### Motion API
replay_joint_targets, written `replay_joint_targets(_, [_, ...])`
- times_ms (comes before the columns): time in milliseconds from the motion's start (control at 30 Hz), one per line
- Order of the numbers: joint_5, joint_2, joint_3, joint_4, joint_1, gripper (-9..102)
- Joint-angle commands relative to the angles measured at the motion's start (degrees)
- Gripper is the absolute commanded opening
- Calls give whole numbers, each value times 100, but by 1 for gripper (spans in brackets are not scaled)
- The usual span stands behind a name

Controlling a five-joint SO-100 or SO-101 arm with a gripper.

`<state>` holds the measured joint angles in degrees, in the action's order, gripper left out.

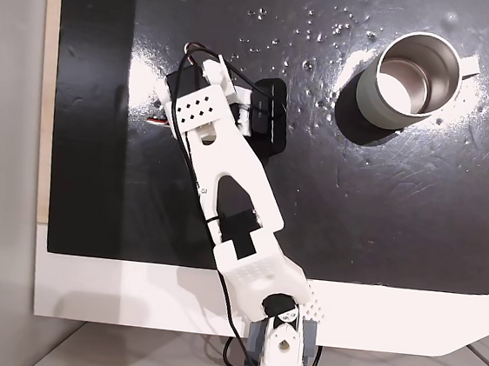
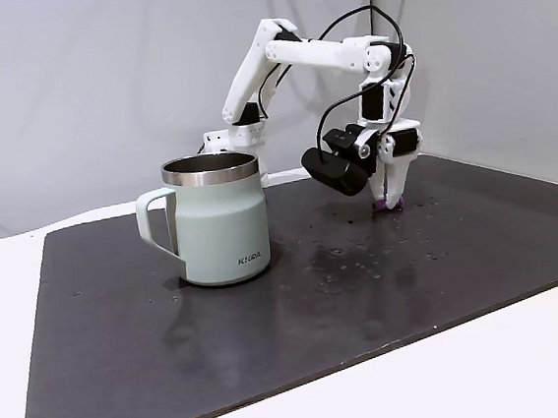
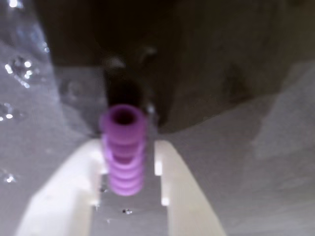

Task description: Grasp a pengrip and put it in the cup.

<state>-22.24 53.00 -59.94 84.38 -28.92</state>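
Between the white plastic jaws [image 3: 129, 172] stands the pengrip [image 3: 123, 150], a ribbed purple rubber tube, upright but not yet gripped; well apart sits the rounded grey metal cup [image 2: 216, 220] on glossy black matting [image 2: 366, 290].

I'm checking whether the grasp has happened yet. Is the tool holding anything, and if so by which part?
Not yet: in the wrist view the pengrip sits between the tool fingers at its lower ribs, near the mat.

**Top-down look at the mat**

White arm [image 1: 230, 190] stretches from the bottom edge up and left across the black mat [image 1: 398, 217]. Cup [image 1: 410, 81] sits upright near the top right, well apart from it, handle tab pointing right, steel inside showing.
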Motion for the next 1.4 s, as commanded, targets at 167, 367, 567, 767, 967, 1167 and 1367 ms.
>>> replay_joint_targets(167, [132,35,149,123,149,0])
replay_joint_targets(367, [132,404,149,105,79,0])
replay_joint_targets(567, [202,967,-9,97,9,0])
replay_joint_targets(767, [290,1705,-246,149,88,0])
replay_joint_targets(967, [343,2443,-272,571,193,0])
replay_joint_targets(1167, [369,3199,-422,1195,896,0])
replay_joint_targets(1367, [747,4043,-562,1380,1907,0])
